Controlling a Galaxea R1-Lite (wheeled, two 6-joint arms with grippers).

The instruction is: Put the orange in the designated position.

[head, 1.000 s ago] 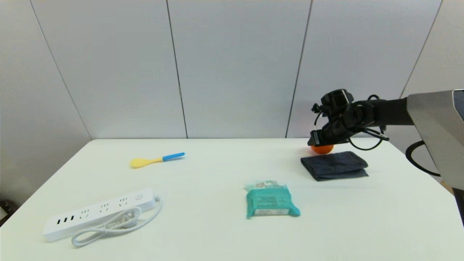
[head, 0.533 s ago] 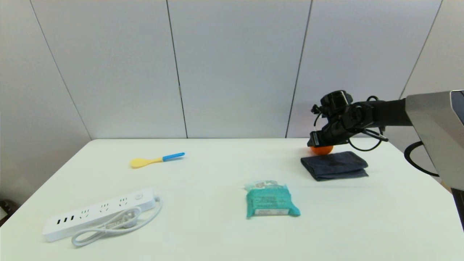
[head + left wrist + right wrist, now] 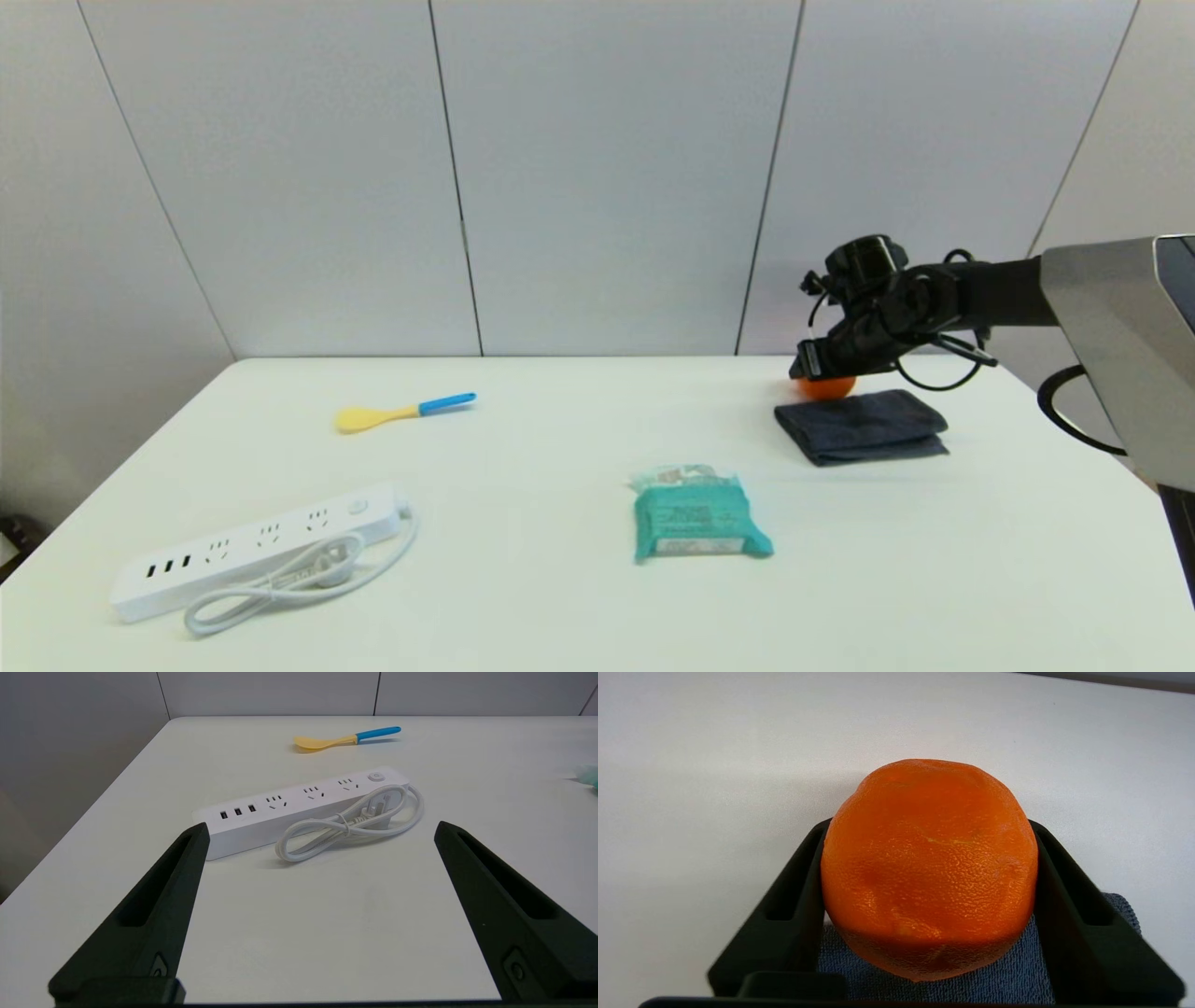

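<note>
One power strip and one teal packet are laid nearest. One folded cloth and one spoon follow. One orange is being released by the right gripper behind the cloth. The left gripper is spread wide.

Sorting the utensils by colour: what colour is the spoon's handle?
Blue, with a yellow bowl; the spoon shows best in the left wrist view.

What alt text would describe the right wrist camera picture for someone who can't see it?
The right claw is opening around a bright, dimpled orange, one black finger at each side. A blue-grey cloth shows beneath, and the white table stretches beyond.
</note>
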